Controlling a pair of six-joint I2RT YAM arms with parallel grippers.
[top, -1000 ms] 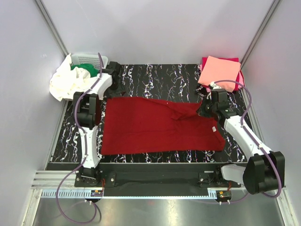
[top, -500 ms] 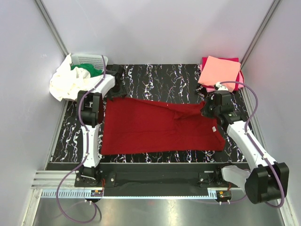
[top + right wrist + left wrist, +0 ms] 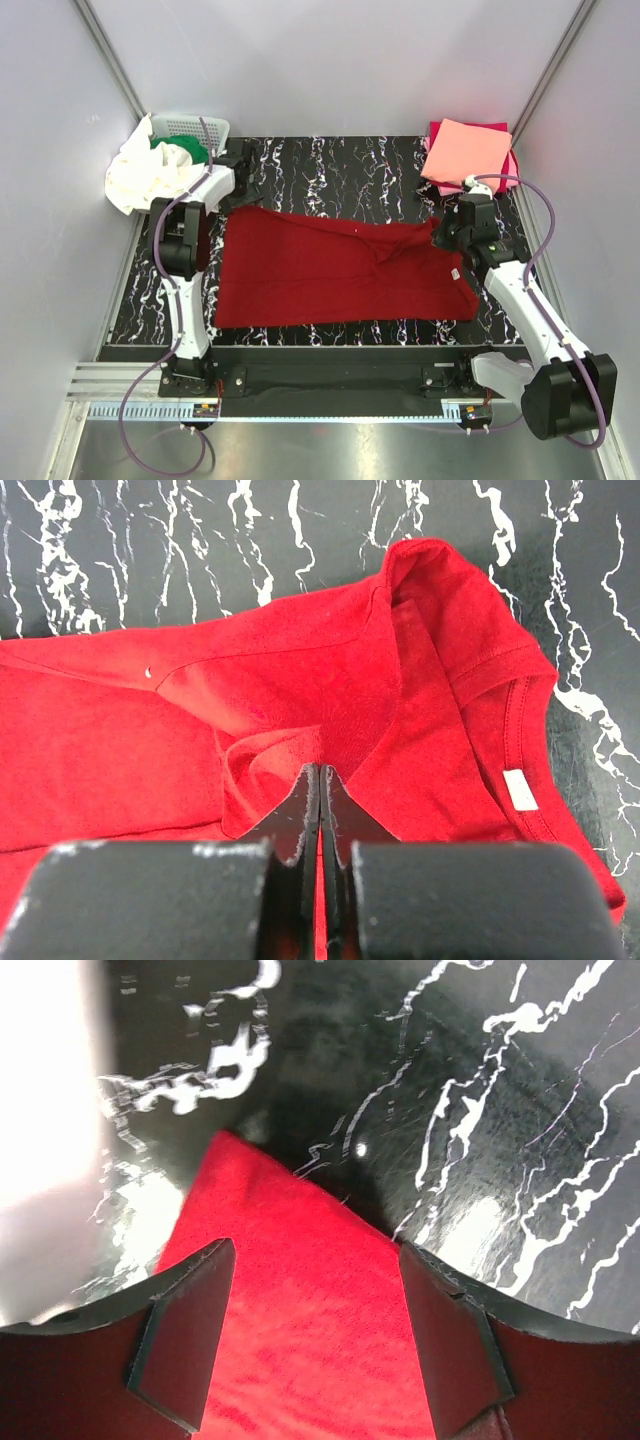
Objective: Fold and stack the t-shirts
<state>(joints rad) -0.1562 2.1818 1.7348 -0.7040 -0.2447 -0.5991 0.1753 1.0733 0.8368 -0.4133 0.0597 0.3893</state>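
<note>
Right wrist view: the right end effector (image 3: pixel 320 775) pinches a thin fold of the dark red t-shirt (image 3: pixel 120 720) that may slip if tugged, since the left end effector (image 3: pixel 315 1320) stands released.

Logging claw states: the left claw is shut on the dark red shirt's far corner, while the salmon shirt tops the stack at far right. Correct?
No: the left claw is open, its jaws straddling a corner of the dark red shirt, as the left wrist view shows. The rest stands.
</note>
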